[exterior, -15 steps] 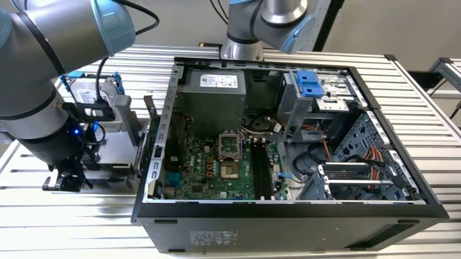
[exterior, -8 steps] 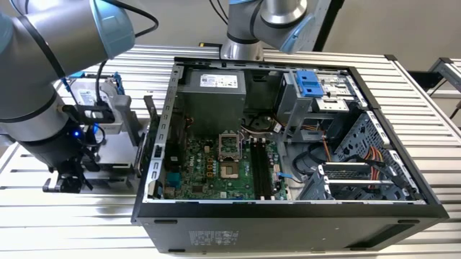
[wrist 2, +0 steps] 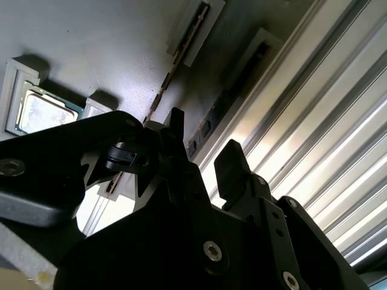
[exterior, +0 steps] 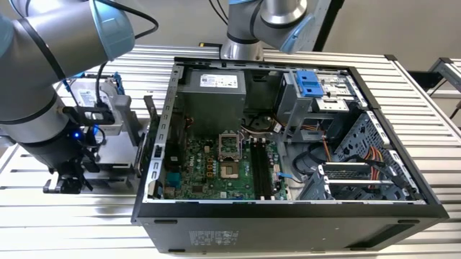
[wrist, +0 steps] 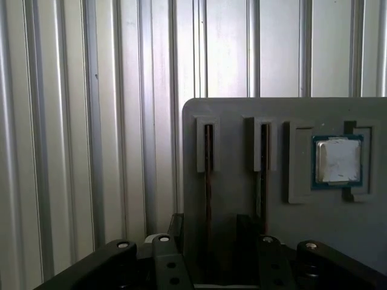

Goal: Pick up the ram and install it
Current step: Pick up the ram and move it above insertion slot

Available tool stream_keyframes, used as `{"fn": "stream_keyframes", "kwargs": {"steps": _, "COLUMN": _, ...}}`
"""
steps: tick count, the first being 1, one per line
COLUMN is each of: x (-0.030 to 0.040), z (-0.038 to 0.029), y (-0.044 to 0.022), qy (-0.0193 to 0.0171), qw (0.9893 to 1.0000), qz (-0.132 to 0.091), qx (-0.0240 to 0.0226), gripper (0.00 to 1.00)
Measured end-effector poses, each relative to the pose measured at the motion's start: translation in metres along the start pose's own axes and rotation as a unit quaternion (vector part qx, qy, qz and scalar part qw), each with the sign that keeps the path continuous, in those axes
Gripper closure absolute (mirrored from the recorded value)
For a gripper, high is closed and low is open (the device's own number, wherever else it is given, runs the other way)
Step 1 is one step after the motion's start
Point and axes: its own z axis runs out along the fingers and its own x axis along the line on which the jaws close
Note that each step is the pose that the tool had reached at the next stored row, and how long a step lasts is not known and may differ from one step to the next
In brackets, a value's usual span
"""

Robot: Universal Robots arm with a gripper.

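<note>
The ram [wrist: 207, 172] stands on edge in a slot of a grey holder [wrist: 230, 115]; it also shows in the second wrist view as a thin dark strip [wrist 2: 225, 103]. A second ram stick [wrist: 264, 163] sits in the neighbouring slot, nearer the small square silver chip [wrist: 337, 159]. My gripper [wrist: 211, 228] is open, with one black finger on each side of the first stick's near end [wrist 2: 202, 138]. In the exterior view my gripper [exterior: 68, 182] hangs low over the holder, to the left of the open computer case. The black motherboard slots [exterior: 263, 170] lie inside the case.
The open black case [exterior: 288, 216] takes up the middle of the ribbed metal table [exterior: 72, 232]. A silver hard drive with a blue frame [exterior: 97, 97] stands behind my arm. A second arm's base [exterior: 241, 48] rises behind the case. Cables and drive cages crowd the case's right side.
</note>
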Motion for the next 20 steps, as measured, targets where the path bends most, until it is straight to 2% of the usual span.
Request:
{"fn": "stream_keyframes", "kwargs": {"steps": 13, "x": 0.0001, "z": 0.0013, "y": 0.0013, "qy": 0.0001, "qw": 1.0, "qz": 0.0, "qx": 0.0, "gripper": 0.0}}
{"fn": "stream_keyframes", "kwargs": {"steps": 14, "x": 0.0001, "z": 0.0013, "y": 0.0013, "qy": 0.0001, "qw": 1.0, "qz": 0.0, "qx": 0.0, "gripper": 1.0}}
{"fn": "stream_keyframes", "kwargs": {"steps": 20, "x": 0.0001, "z": 0.0016, "y": 0.0013, "qy": 0.0, "qw": 1.0, "qz": 0.0, "qx": 0.0001, "gripper": 1.0}}
